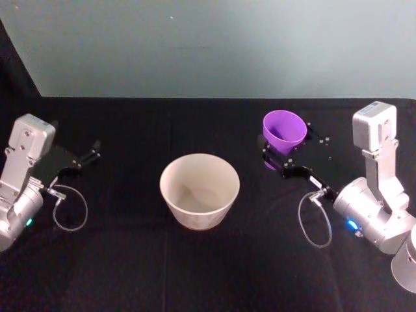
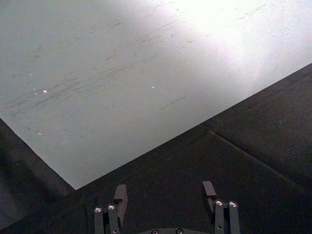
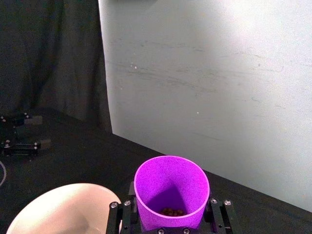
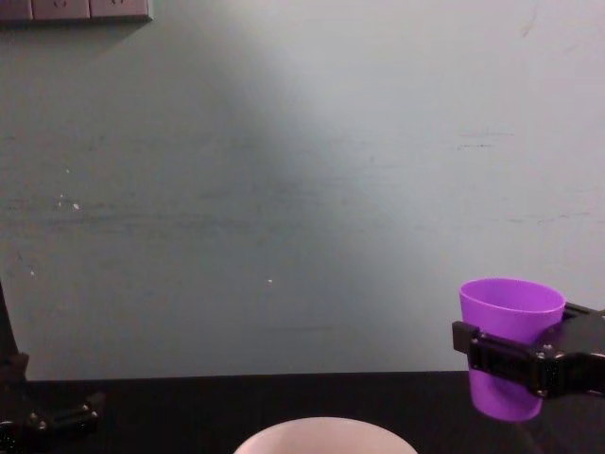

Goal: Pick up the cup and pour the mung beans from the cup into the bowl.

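At about two o'clock from the bowl [image 1: 195, 218], the right hand [image 1: 278, 158] is clamping the cup [image 1: 284, 132] around its middle, keeping it roughly upright and well above the desk [image 1: 130, 260] so nothing is spilling early. Purple, smooth and tapered, it is carrying a few dark beans [image 3: 171, 211] at its bottom. At nine o'clock, the left hand [image 2: 164, 191] is idling, spread wide and empty.

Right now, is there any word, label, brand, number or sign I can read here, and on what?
None. The cup, the bowl, the black table and the wall carry no lettering. The right gripper, shut on the cup, and the open left gripper show no marks that can be read.
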Tool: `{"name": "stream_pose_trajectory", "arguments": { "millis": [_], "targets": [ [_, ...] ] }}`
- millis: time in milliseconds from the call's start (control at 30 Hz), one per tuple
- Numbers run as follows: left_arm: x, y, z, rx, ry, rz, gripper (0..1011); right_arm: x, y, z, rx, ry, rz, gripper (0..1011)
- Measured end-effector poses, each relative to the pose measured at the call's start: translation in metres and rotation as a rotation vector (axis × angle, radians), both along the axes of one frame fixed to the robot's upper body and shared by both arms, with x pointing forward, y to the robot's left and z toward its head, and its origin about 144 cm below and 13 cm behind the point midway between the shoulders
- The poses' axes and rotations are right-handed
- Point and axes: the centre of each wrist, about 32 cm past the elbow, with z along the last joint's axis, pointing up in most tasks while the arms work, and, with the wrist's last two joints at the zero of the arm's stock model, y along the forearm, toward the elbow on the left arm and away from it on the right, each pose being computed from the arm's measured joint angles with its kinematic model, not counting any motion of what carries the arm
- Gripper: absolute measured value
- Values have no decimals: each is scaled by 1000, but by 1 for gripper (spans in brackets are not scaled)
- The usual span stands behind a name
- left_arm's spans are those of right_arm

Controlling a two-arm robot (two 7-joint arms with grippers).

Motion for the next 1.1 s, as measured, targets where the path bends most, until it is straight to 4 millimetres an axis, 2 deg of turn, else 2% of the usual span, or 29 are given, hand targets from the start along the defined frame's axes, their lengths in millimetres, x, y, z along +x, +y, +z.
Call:
{"name": "stream_pose_trajectory", "arguments": {
  "millis": [1100],
  "targets": [
    [0, 0, 0, 0, 0, 0, 1000, 0, 0, 0, 0, 0, 0, 731]
  ]
}}
